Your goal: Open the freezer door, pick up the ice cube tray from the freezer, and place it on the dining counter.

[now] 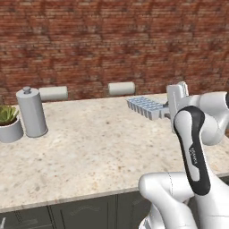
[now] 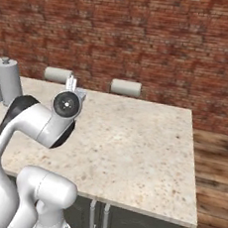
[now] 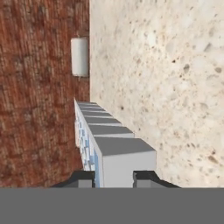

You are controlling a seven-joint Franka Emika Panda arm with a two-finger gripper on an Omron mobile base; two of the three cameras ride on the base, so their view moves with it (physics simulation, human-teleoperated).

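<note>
The pincer (image 3: pixel 113 177) is clamped on one end of the ice cube tray (image 1: pixel 145 107), held above the desk (image 1: pixel 98 147) at right of centre. Releasing at height risks bounce or tipping.

we see our arm (image 1: pixel 197 152) as glossy white rounded segments with black bands along the joints, a round dark-centred cap (image 2: pixel 67 104) with small screws at one joint, faint pale lettering on a black band, and two small dark fingertips (image 3: pixel 85 178).
</note>
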